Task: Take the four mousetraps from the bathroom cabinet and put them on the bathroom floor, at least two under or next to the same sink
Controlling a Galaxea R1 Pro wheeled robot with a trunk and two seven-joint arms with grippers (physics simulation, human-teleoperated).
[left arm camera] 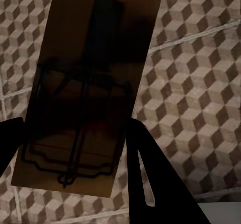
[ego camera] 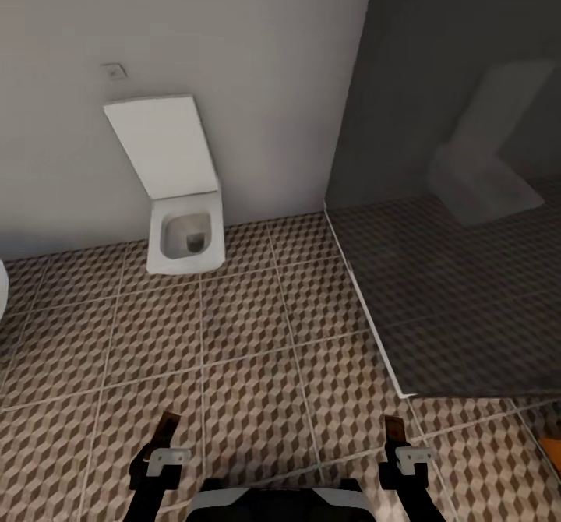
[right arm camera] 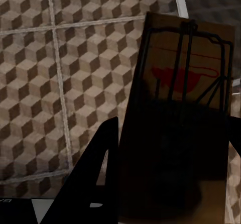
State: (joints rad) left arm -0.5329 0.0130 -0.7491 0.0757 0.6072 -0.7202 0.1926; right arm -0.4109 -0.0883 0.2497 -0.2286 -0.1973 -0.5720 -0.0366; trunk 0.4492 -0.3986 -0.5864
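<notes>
Both arms loaded. Left gripper is clamped on a mousetrap, board upright between the fingers, wire side facing the wrist cam. Right gripper is clamped on a second trap, red-printed end pointing away from the palm. In the head view the two traps poke up at about 7 o'clock and 5 o'clock, with floor ahead.

Toilet is at 11 o'clock against the wall. Dark shower zone with a pale kerb runs from 1 to 3 o'clock. Only the edge of a sink at far left and no cabinet in frame, so the base probably has to turn before any drop counts toward the sink condition.

Risks as I see them:
- Dropping here: traps land on the floor but nowhere near a sink, and at least two need to sit under or beside it.
- Drifting toward 2 o'clock: a trap released over the grey shower tiles likely lands on a different surface from the rest, which breaks the same-floor rule.
- Grip is on the board edges only. A sharp base turn or an arm bump could twist a trap out of the fingers.
- Releasing from height: a light board could bounce or skid across the kerb. Lower first.
- Toilet is near enough to clip with the left arm on a turn.
</notes>
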